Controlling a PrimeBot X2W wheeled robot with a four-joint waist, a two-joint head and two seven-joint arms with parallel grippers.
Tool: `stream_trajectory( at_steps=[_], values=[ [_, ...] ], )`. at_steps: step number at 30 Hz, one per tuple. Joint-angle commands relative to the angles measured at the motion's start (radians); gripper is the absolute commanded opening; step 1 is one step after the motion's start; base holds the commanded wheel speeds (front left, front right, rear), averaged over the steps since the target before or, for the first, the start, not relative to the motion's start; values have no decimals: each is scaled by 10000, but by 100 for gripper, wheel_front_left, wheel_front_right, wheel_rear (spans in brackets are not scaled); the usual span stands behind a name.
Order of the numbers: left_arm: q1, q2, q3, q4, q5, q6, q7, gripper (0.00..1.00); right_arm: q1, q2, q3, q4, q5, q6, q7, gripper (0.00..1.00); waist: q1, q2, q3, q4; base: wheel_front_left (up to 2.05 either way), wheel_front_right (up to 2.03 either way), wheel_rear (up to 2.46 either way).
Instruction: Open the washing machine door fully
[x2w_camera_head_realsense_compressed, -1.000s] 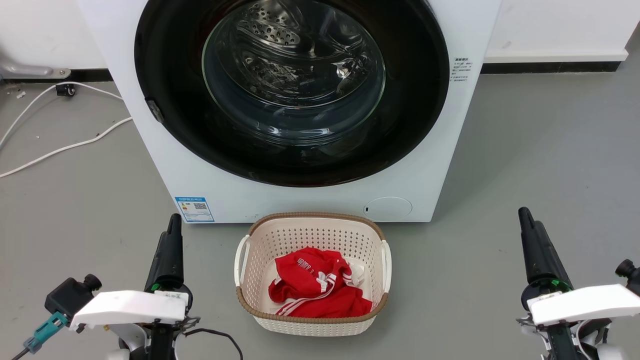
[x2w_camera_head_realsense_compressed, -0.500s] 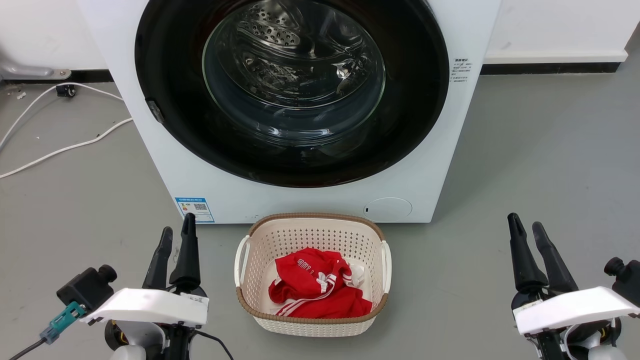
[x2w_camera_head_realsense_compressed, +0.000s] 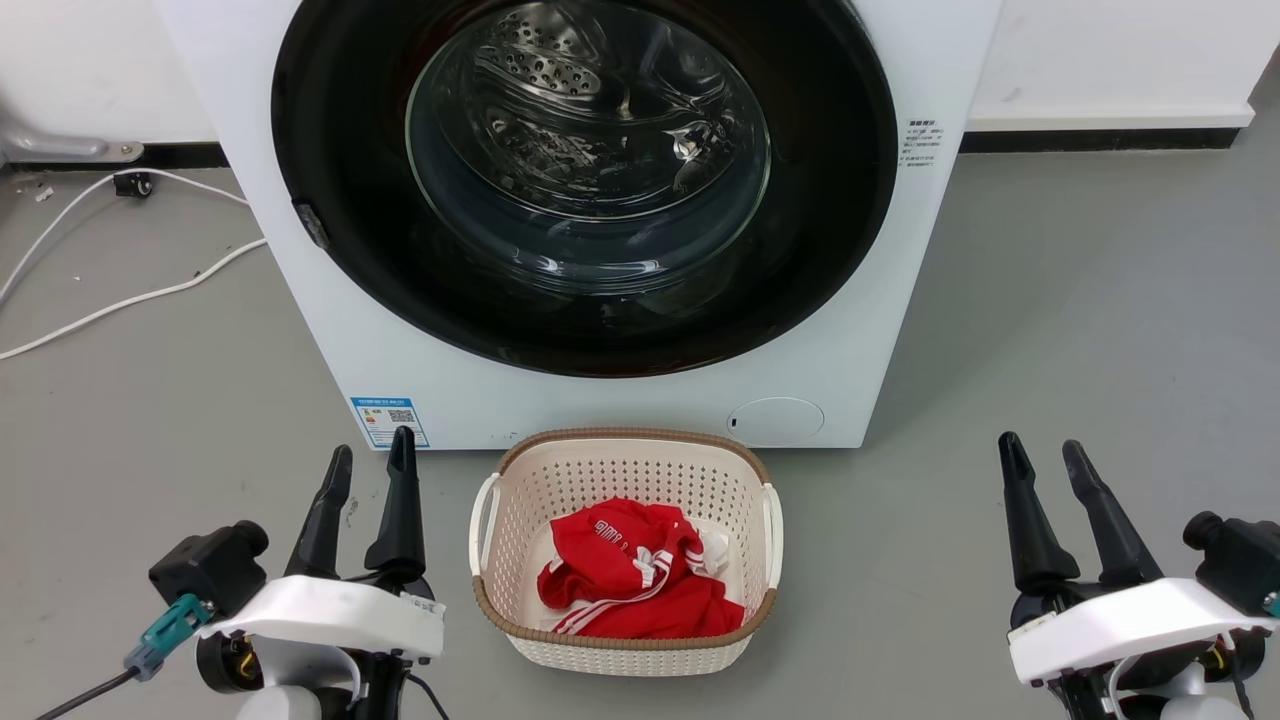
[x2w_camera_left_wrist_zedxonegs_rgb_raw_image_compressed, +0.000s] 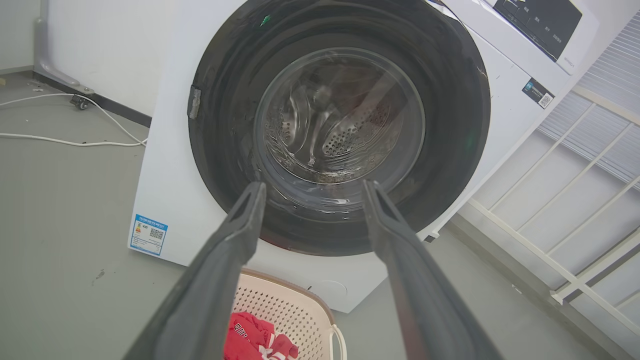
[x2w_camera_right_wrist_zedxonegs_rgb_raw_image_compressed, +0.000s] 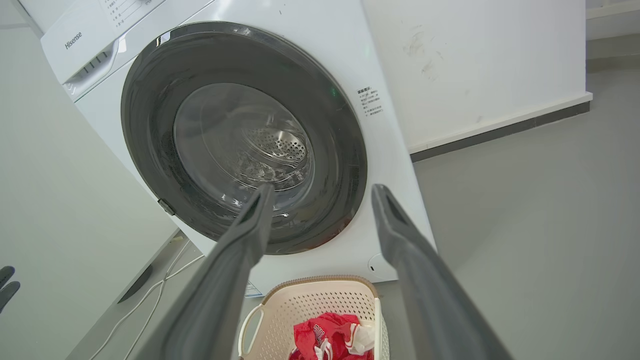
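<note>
Door (x2w_camera_head_realsense_compressed: 330, 150) shut. Left hand (x2w_camera_head_realsense_compressed: 371, 447) and right hand (x2w_camera_head_realsense_compressed: 1040, 445) near, both parted fairly wide, empty. Risk: fingers slipping off glossy rim; reaching arm clipping basket (x2w_camera_head_realsense_compressed: 630, 437).

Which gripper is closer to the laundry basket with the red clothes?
The left. The left gripper sits just left of the basket; the right gripper is much farther off on its right.
</note>
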Motion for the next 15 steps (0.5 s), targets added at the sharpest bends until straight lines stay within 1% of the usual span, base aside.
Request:
stream_trajectory(
  at_steps=[1, 15],
  values=[
    [-110, 33, -37, -142, 383, 51, -120, 100, 39, 4, 19, -177, -400, 0, -43, 100, 0, 0, -2, 0, 0, 0, 0],
    [-85, 132, -190, -100, 1932, 198, -472, 100, 167, 14, 30, -392, -1909, 0, 8, 100, 0, 0, 20, -6, 0, 0, 0]
  ],
)
